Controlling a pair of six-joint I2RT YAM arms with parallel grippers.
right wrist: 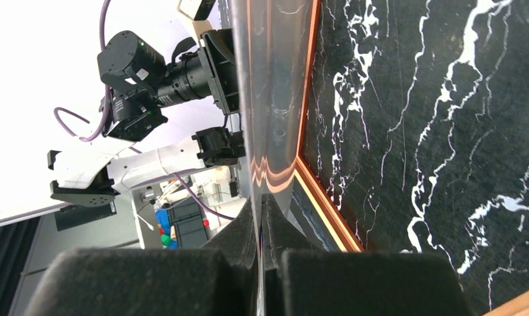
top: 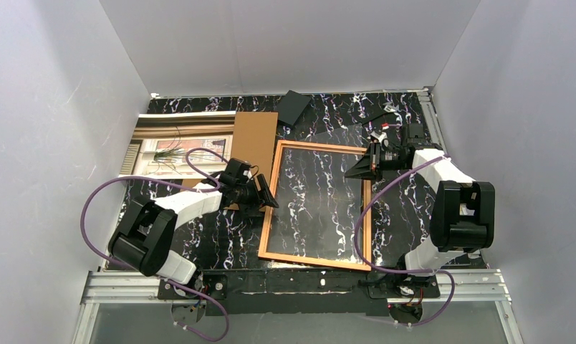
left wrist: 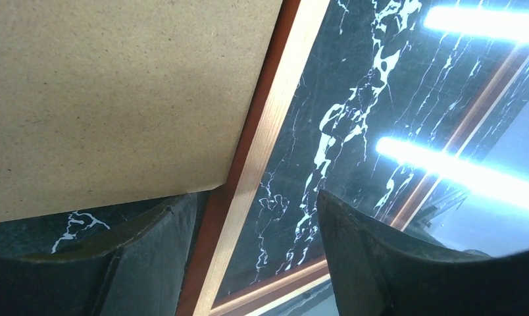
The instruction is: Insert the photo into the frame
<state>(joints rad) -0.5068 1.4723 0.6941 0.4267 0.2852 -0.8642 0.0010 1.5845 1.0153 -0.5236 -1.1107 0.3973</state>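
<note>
The frame [top: 272,208], thin orange-red, lies flat at the table's middle. The photo [top: 174,143] lies face up at the back left, its right part on top of a brown cardboard board [top: 254,137]. My left gripper [top: 267,196] is open and empty at the frame's left rail. In the left wrist view its fingers [left wrist: 374,257] stand either side of that rail [left wrist: 262,138], next to the board's corner [left wrist: 117,92]. My right gripper [top: 355,171] is shut on the edge of a clear sheet [right wrist: 270,99] at the frame's right rail [right wrist: 321,204]. The sheet rises tilted from the frame.
A black rectangular piece [top: 294,107] lies at the back middle, and another dark piece [top: 385,115] at the back right. White walls close in the table on three sides. Purple cables loop beside both arms.
</note>
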